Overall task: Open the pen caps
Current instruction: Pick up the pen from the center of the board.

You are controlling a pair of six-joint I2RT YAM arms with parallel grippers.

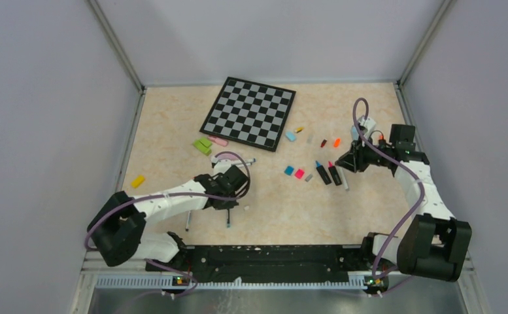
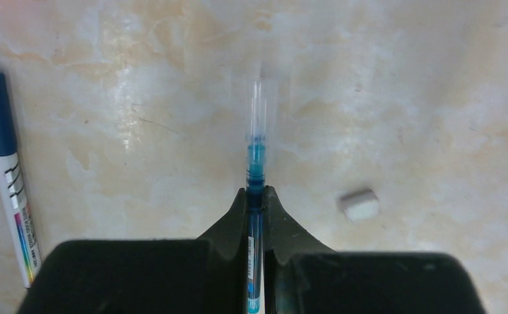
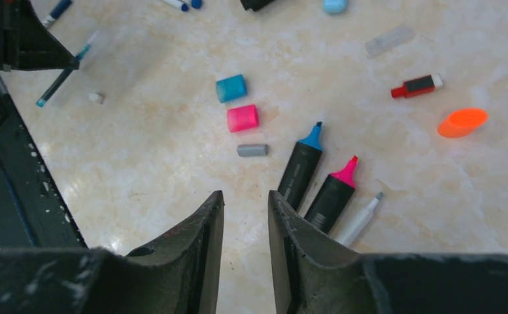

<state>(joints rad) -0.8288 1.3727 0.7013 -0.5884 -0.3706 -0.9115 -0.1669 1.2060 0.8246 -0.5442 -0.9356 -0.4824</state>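
Note:
My left gripper (image 2: 255,191) is shut on a thin blue pen (image 2: 256,163) lying on the table. The pen's clear cap (image 2: 260,104) sticks out beyond the fingertips. In the top view this gripper (image 1: 228,196) sits left of centre. My right gripper (image 3: 246,193) hangs open and empty over bare table. Near it lie two uncapped black highlighters, one blue-tipped (image 3: 301,167) and one pink-tipped (image 3: 333,196), and a thin white pen (image 3: 361,219). Loose caps lie beyond: cyan (image 3: 231,87), pink (image 3: 242,118), grey (image 3: 252,150), orange (image 3: 462,122).
A checkered board (image 1: 250,111) lies at the back centre. Green (image 1: 203,145) and pink (image 1: 218,140) pieces sit by its left corner, a yellow one (image 1: 137,181) far left. A blue-capped white pen (image 2: 9,176) and a small white cap (image 2: 359,205) flank the left gripper.

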